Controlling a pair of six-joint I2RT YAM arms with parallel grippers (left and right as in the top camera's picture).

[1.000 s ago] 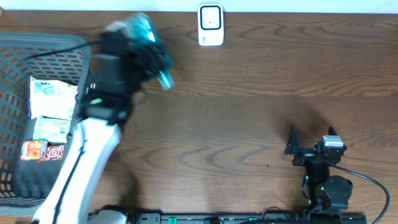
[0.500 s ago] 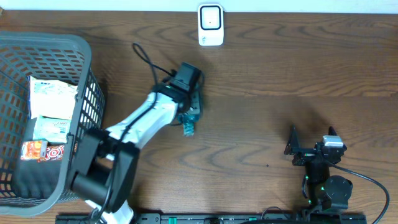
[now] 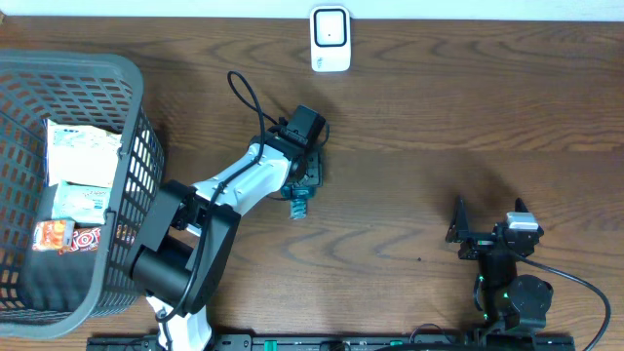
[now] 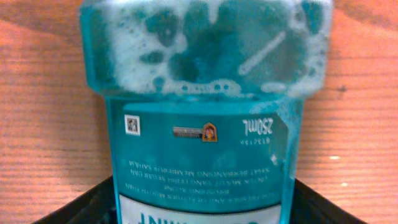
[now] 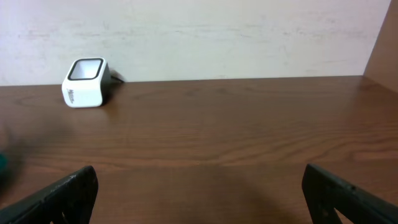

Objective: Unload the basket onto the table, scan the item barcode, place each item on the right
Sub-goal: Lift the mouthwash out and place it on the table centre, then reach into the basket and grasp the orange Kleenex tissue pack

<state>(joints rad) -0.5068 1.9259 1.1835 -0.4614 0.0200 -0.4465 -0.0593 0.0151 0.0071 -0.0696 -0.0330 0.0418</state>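
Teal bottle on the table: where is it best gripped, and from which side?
Grip the teal bottle across its narrower labelled waist, coming down from above. It appears to lie flat on the table, label up, and the waist is slimmer than the wide foamy end.

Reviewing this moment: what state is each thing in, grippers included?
bottle: lying on the table, label up, liquid foamy.
left gripper: fingers either side of the bottle; gripping or letting go, cannot tell.
right gripper: open, empty, away from the bottle.
scanner: standing at the table's far edge, nothing in front of it.
basket: upright, holding packets.
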